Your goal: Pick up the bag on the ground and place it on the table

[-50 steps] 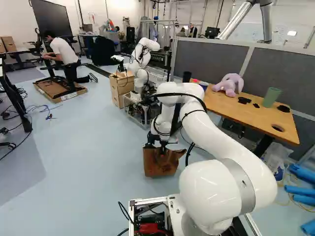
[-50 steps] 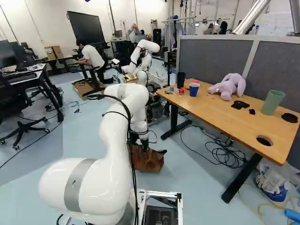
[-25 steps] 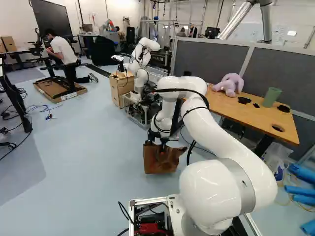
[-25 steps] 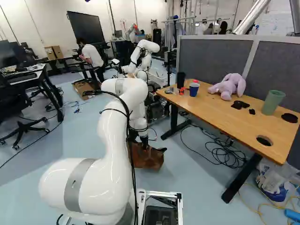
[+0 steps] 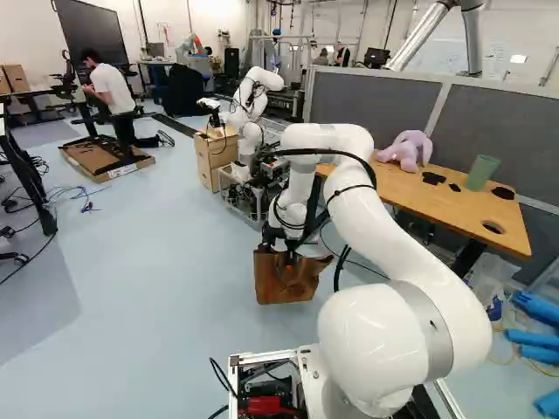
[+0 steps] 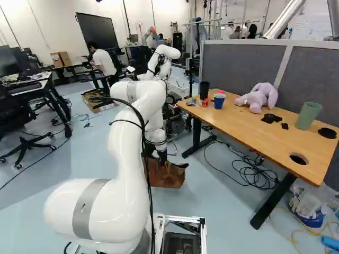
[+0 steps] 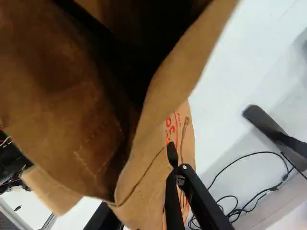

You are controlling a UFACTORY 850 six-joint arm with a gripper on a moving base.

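Note:
My gripper (image 5: 290, 248) is at the top of the brown bag (image 5: 286, 281), left of the table in the left base view. The bag hangs upright below it with its top gaping; whether its underside touches the floor I cannot tell. In the wrist view the gripper (image 7: 146, 196) is shut on the bag's upper edge (image 7: 144, 177), one finger partly hidden behind the brown material. The wooden table (image 6: 241, 129) stands to the right of the bag in the right base view.
On the table are a purple plush toy (image 6: 258, 97), a green cup (image 6: 308, 115), a blue cup (image 6: 219, 100) and black pieces (image 6: 271, 118). Cables (image 6: 257, 172) lie beneath it. Another robot (image 5: 249, 109) stands beyond the bag. Grey partitions (image 5: 371, 109) back the table.
The arm has raised its wrist, and the bag has come up a little with the gripper, its lower edge higher in both base views. The base has stayed where it was.

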